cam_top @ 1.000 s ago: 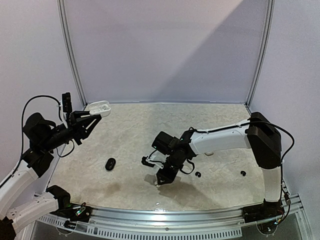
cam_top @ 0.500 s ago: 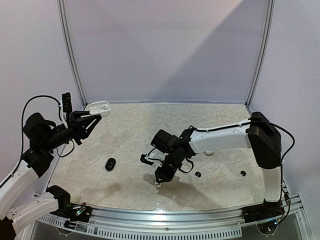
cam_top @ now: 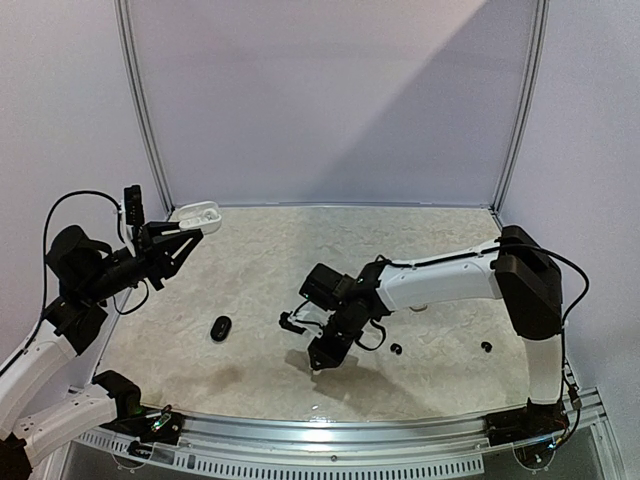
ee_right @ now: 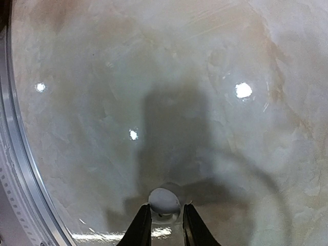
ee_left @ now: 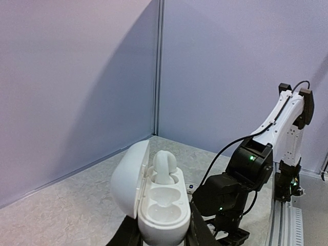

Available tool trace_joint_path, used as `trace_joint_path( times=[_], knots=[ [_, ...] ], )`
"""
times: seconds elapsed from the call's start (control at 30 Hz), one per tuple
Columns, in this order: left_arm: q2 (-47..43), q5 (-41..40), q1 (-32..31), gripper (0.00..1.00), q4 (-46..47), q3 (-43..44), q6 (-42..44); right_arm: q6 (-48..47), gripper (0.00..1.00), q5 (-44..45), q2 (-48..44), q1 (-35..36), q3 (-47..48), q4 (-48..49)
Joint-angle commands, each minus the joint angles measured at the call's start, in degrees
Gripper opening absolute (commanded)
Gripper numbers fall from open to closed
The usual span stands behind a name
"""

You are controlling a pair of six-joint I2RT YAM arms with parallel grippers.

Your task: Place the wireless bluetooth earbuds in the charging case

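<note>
The marbled table (cam_top: 260,270) has the two arms working well apart. The left gripper (cam_top: 188,232) is raised at the upper left of the top view, and the right gripper (cam_top: 318,360) sits low at the bottom centre, close over the surface. The coming move turns on that line: from the right gripper, the white charging case (cam_top: 196,212) lies up and to the left, well apart and higher.

The left gripper is clamped on the lower body of that case. In the left wrist view the lid hangs open toward the left of the frame. The case's long axis runs away from that camera, with a seated earbud (ee_left: 164,166) in the far socket and the empty socket (ee_left: 163,197) nearer.

The right gripper is closing on a white earbud (ee_right: 164,200), its tips close on either side, so this arm looks like the one to carry it over.

A black case (cam_top: 221,328) lies flat on the table near that path, probably too low to obstruct. One black earbud (cam_top: 396,349) and a second black earbud (cam_top: 486,346) lie to the right, clear of the route
</note>
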Motion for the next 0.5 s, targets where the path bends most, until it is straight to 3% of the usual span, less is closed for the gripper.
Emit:
trace_joint_path(
  times=[0.0, 0.47],
  knots=[
    [-0.13, 0.62, 0.67, 0.00, -0.43, 0.55, 1.01, -0.75, 0.21, -0.48, 1.91, 1.25, 0.19, -1.20],
    [-0.40, 0.79, 0.66, 0.00, -0.84, 0.50, 0.68, 0.14, 0.14, 2.17, 2.60, 2.16, 1.71, -3.05]
  ],
)
